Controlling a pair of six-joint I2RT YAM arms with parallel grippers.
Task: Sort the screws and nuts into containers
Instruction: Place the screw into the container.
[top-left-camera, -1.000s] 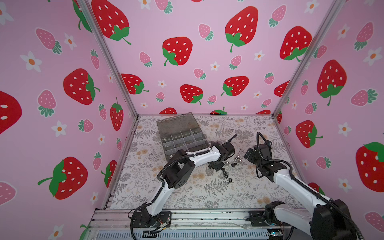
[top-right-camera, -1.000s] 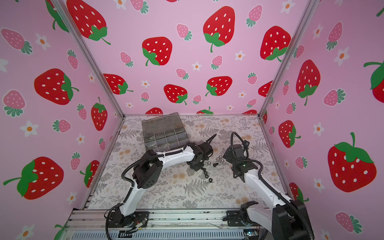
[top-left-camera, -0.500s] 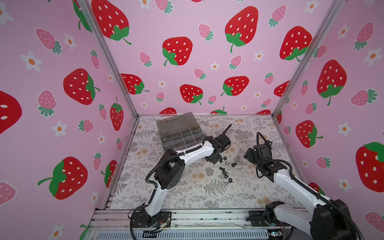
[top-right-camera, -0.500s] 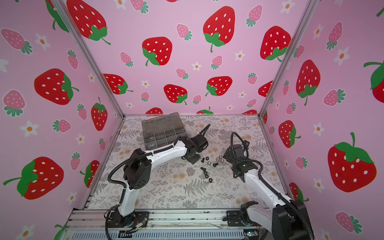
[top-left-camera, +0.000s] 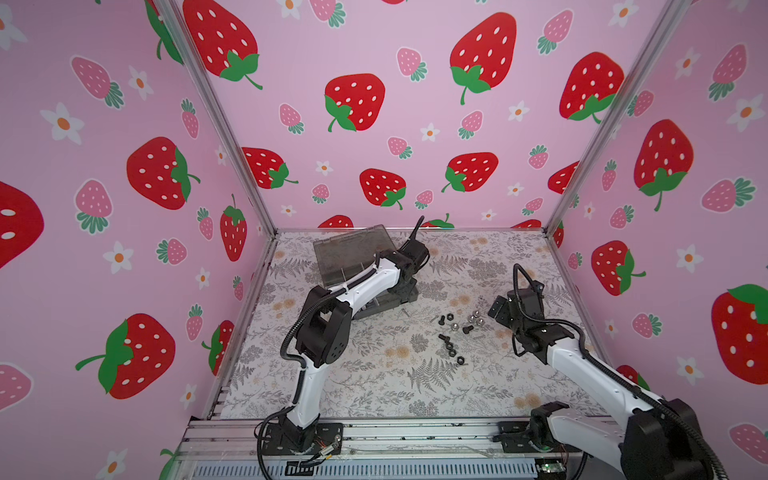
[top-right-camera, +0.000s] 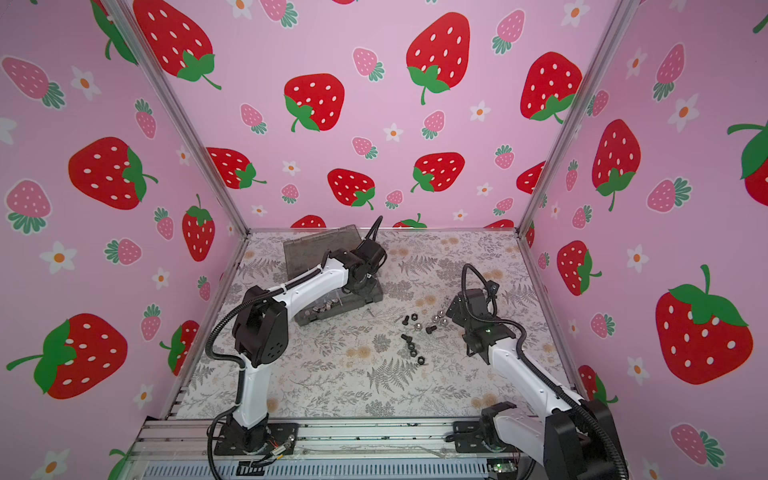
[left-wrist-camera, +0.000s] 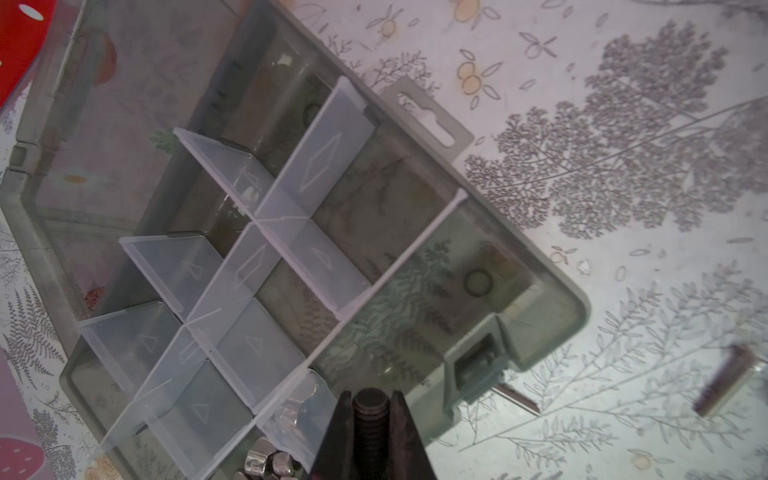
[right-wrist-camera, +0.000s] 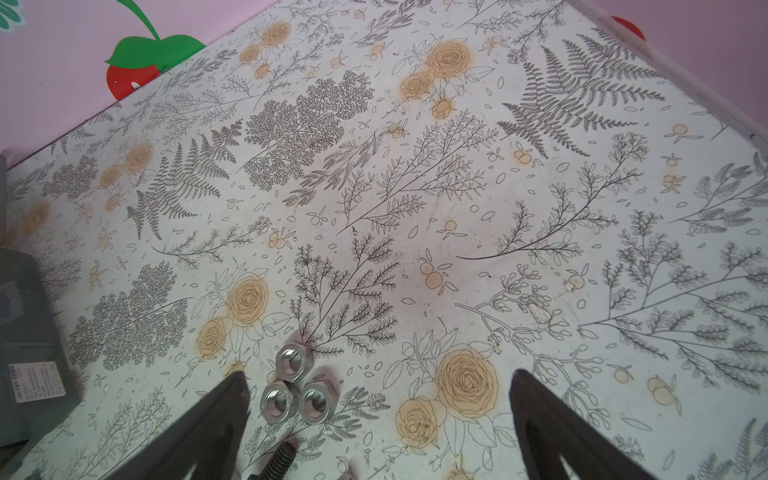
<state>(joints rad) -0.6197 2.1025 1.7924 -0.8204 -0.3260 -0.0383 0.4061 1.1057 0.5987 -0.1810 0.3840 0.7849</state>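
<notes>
Clamped on a black screw (left-wrist-camera: 368, 411), the left gripper (left-wrist-camera: 369, 400) had its jaws pressed against the threaded shaft, whose end pointed down toward the box (left-wrist-camera: 552, 316). From the wrist camera I saw the screw hanging over the box's front edge, close to the latch (left-wrist-camera: 478, 365). I could not tell which compartment lay under it.

The box sat toward the back left of the table (top-left-camera: 374, 386) with its lid (top-left-camera: 353, 249) open behind it. Clear dividers (left-wrist-camera: 316, 166) split it into small compartments. A few shiny nuts (top-right-camera: 325, 308) lay together in one compartment by the front wall. A thin silver screw (left-wrist-camera: 517, 398) lay on the table just beside the latch.

Well apart from the box, toward the right, I saw loose black screws (top-left-camera: 441, 319), black nuts (top-left-camera: 449, 346) and silver nuts (top-left-camera: 455, 326) scattered in a small patch. The right gripper (right-wrist-camera: 378, 374) hung just beside that patch with its fingers spread wide, holding nothing. Three of the silver nuts sat touching one another just inside one finger (right-wrist-camera: 208, 424), with another screw (right-wrist-camera: 277, 459) near them.
</notes>
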